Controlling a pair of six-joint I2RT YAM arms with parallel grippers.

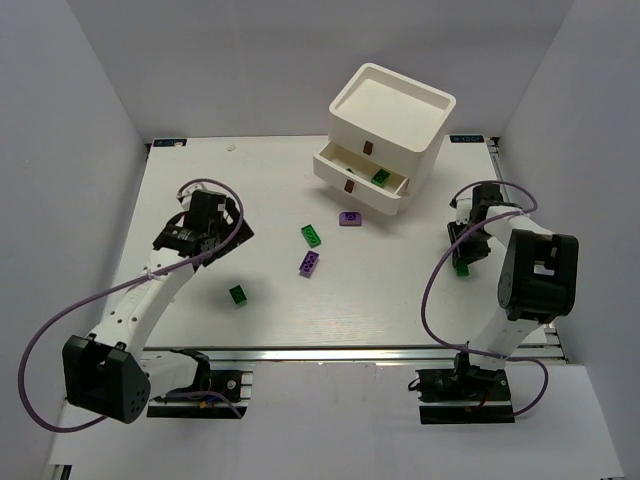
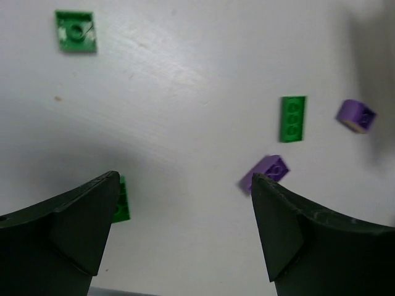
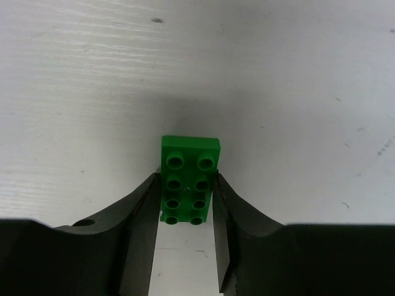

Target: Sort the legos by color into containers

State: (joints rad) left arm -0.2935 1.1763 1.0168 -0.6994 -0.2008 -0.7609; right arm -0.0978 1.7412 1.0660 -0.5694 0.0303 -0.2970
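1 green lego (image 1: 381, 177) lies in the stacked white bins (image 1: 385, 125) (table's (image 1: 200, 330) far edge); 6 remain out, right gripper (image 3: 185, 185) pinching 1 green brick (image 3: 189, 166), left gripper (image 2: 185, 179) spread, empty.

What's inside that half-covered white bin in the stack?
One green brick lies in the lower bin's open part. The top bin covers the rest, so anything further back is hidden.

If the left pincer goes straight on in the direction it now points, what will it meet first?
Probably the bare table. The left pincer is open, and its gap shows no brick: a green brick lies beside one finger, a purple brick beside the other. Depth is unclear.
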